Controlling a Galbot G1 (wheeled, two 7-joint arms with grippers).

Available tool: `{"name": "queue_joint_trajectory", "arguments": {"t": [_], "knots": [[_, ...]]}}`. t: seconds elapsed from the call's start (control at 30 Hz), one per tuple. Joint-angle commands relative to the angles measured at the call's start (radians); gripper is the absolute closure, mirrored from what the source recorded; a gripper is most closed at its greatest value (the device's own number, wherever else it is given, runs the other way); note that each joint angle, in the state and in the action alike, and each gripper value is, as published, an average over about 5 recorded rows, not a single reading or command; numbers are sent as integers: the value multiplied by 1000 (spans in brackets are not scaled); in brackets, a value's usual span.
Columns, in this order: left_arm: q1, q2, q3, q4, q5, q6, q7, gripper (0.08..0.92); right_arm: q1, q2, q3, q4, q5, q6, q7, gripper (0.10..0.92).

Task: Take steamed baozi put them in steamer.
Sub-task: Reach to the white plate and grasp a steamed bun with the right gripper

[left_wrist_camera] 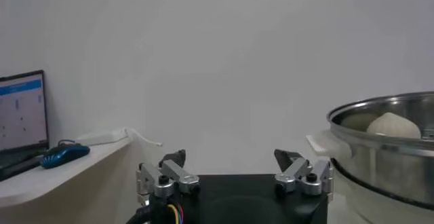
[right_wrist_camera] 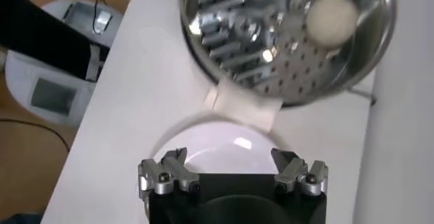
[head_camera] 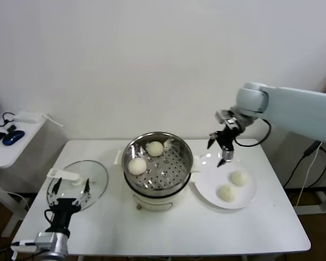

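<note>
The steel steamer (head_camera: 171, 169) stands mid-table on its white base. Two baozi lie on its perforated tray, one at the back (head_camera: 155, 148) and one at the left (head_camera: 137, 166). Two more baozi (head_camera: 238, 178) (head_camera: 226, 192) lie on the white plate (head_camera: 205, 185) to its right. My right gripper (head_camera: 217, 151) is open and empty, hovering above the plate's far-left edge, beside the steamer. In the right wrist view the gripper (right_wrist_camera: 229, 159) is over bare plate (right_wrist_camera: 217, 144), with the steamer (right_wrist_camera: 224, 35) and a baozi (right_wrist_camera: 332, 16) beyond. My left gripper (head_camera: 70, 188) is open and empty at the front left.
A round glass lid (head_camera: 92, 176) with a white handle (head_camera: 64, 175) lies at the table's left, under my left gripper. A white side table with a blue mouse (head_camera: 13, 137) stands further left. The left wrist view shows the steamer's rim (left_wrist_camera: 386, 110).
</note>
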Motion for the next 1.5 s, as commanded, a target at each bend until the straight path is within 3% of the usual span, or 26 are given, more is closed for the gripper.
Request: {"name": "queue_joint_trajectory", "arguments": {"t": [0.03, 0.9, 1.5], "knots": [[10, -2, -5, -2, 2, 1, 1, 177, -251, -167, 134, 8, -222, 13, -8, 203], [15, -8, -12, 26, 4, -4, -1, 177, -490, -24, 289, -178, -372, 44, 13, 203], [12, -8, -14, 40, 6, -5, -1, 177, -521, 38, 319, -223, -399, 50, 17, 203]]}}
